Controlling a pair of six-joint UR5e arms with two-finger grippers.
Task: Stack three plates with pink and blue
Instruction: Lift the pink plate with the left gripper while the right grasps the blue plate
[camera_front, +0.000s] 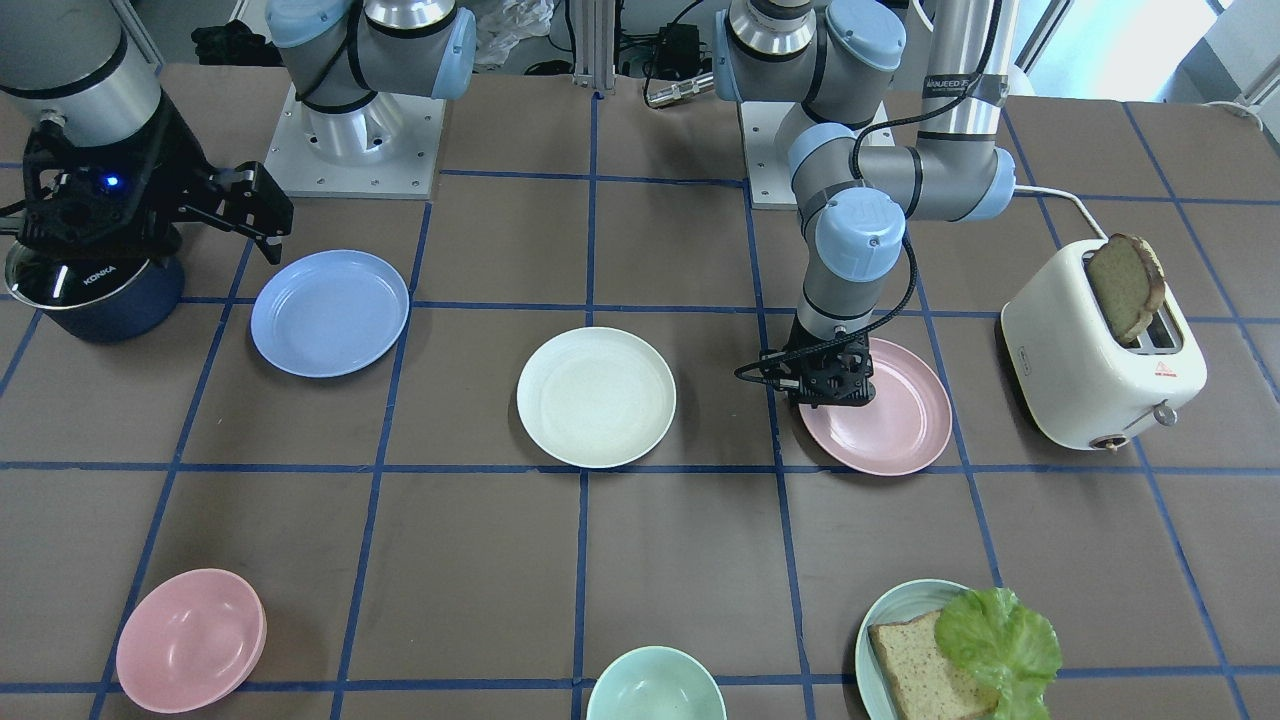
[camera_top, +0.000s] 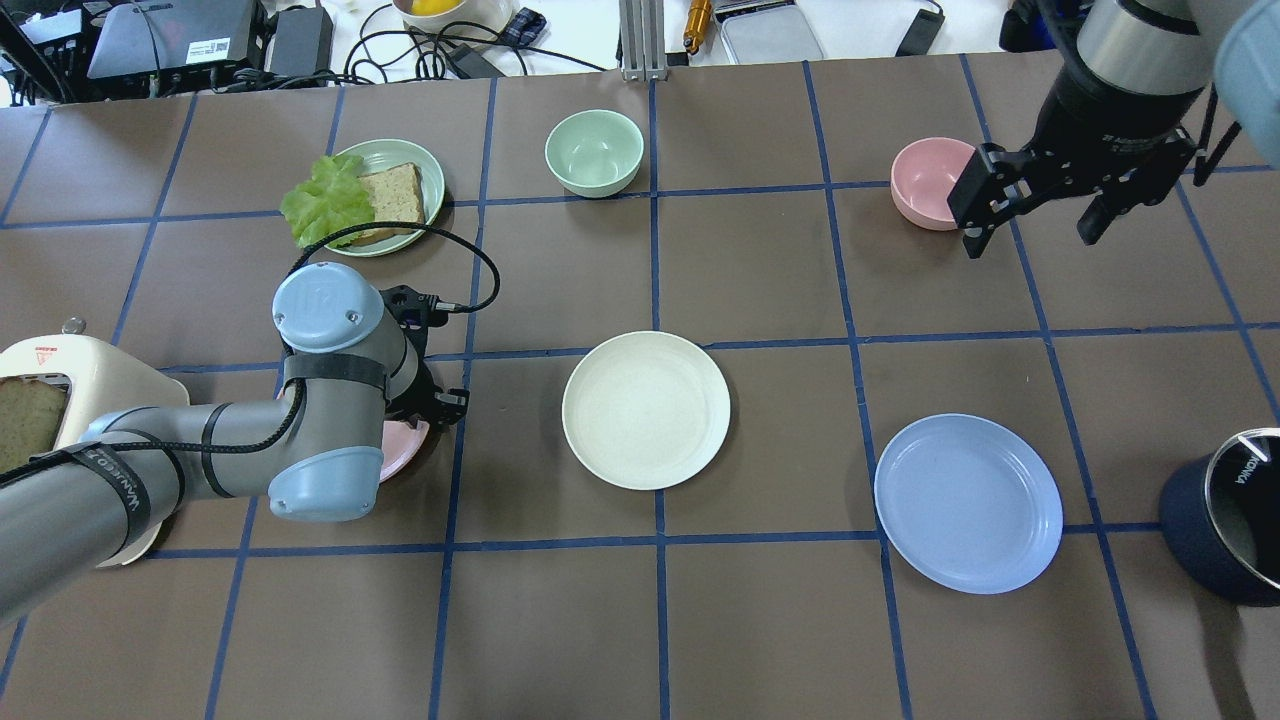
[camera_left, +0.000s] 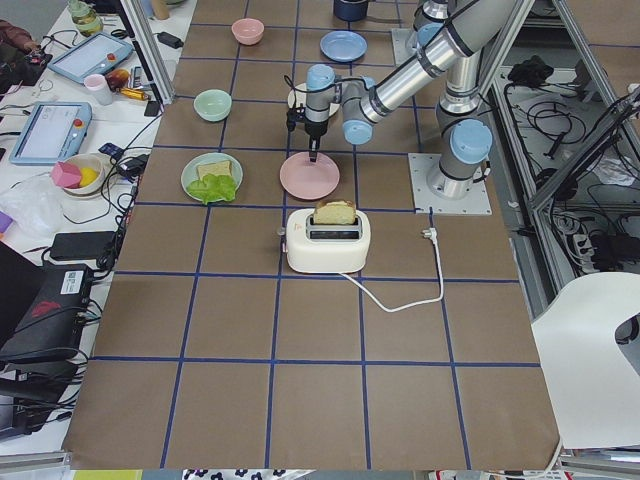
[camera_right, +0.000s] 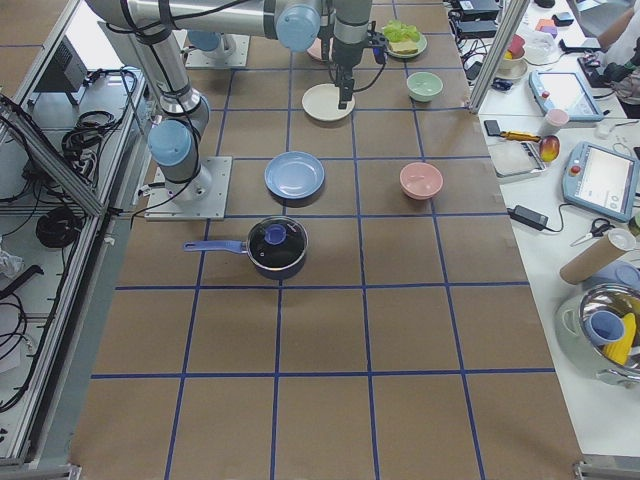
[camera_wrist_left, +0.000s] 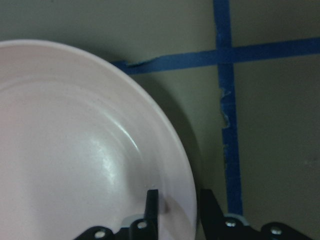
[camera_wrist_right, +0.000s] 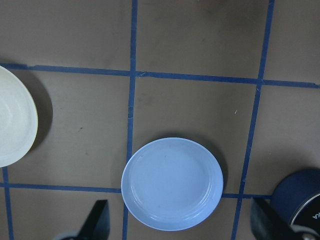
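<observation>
The pale pink plate (camera_front: 890, 410) lies flat on the table on my left side. My left gripper (camera_front: 825, 385) stands upright at its rim. In the left wrist view its jaws are drawn in on the pink plate's (camera_wrist_left: 75, 140) rim, one finger (camera_wrist_left: 151, 202) inside and one outside. The cream-white plate (camera_front: 596, 397) lies at the table's middle. The periwinkle blue plate (camera_front: 330, 313) lies alone on my right side. My right gripper (camera_top: 1035, 225) hangs open and empty high above the table, and its wrist view looks down on the blue plate (camera_wrist_right: 172, 184).
A white toaster (camera_front: 1100, 360) with a bread slice stands left of the pink plate. A teal plate with bread and lettuce (camera_front: 950, 650), a mint bowl (camera_front: 655, 685) and a pink bowl (camera_front: 190, 640) sit along the far side. A dark blue pot (camera_front: 100, 290) stands near the blue plate.
</observation>
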